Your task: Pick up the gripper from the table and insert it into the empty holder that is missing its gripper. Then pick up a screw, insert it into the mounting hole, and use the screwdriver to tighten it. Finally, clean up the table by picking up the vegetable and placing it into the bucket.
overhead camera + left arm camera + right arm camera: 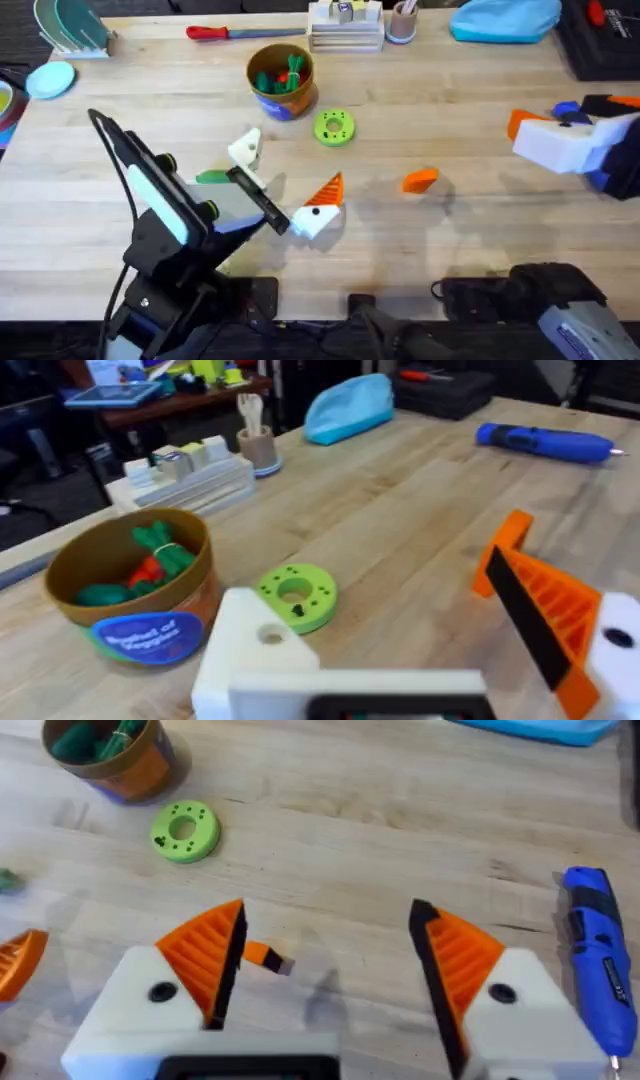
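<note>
The small orange ribbed plastic wedge, the loose gripper piece [420, 180], lies flat on the pale wooden desk [450, 80], to the right of the round green plastic disc with holes [334, 127] and a little nearer the arm bases. In the right wrist view it shows on the wood between that arm's two spread fingers.

The right gripper [325, 960] is wide apart and holds nothing; both of its white fingers carry orange ribbed pads. In the overhead view it hangs well to the right of the disc, aimed back toward the wedge. The chunky bright-blue powered screwdriver [600, 960] lies on the desk beside it, farther from the disc.

The left gripper [285, 175] is spread apart and empty, just on the near side of the disc. One of its fingers has an orange pad [550, 610]; the other is a bare white holder [255, 650] with a round mounting hole and no pad. The small flat green toy vegetable [212, 177] lies to the left of the disc, partly under the left arm.

The short round bucket [285, 103], orange-brown outside with a blue label and a brown rim, stands upright just behind and left of the disc, with green and red toy vegetables inside. Farther behind the disc, along the desk's back edge, lie a thin red-handled tool [215, 32], a white block stand [345, 25], a small pale cup [402, 22] and a light-blue cloth bundle [505, 20].
</note>
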`<state>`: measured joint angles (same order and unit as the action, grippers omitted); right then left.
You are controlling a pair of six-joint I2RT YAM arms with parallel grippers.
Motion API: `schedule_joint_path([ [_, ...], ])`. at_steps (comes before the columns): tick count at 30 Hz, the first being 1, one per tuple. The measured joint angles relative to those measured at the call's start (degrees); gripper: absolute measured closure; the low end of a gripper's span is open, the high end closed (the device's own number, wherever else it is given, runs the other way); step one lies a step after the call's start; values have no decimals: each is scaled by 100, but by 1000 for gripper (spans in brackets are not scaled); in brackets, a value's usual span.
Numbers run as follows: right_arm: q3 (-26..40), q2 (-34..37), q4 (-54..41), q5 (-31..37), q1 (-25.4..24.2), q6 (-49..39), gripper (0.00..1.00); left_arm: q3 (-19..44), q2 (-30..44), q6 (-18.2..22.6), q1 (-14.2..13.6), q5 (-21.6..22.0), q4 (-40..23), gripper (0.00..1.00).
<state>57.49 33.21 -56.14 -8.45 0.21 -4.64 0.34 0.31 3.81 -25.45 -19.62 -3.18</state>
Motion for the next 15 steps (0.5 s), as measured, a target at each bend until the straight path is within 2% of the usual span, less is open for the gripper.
schedule_joint_path([
  [10, 0, 0, 35, -107, 0, 0, 57, 0, -2, -17, 0, -1497, 24, 8],
  [15, 9, 167, 10, -243, 0, -106, 56, 0, -1, -235, 0, -2061, -5, 8],
])
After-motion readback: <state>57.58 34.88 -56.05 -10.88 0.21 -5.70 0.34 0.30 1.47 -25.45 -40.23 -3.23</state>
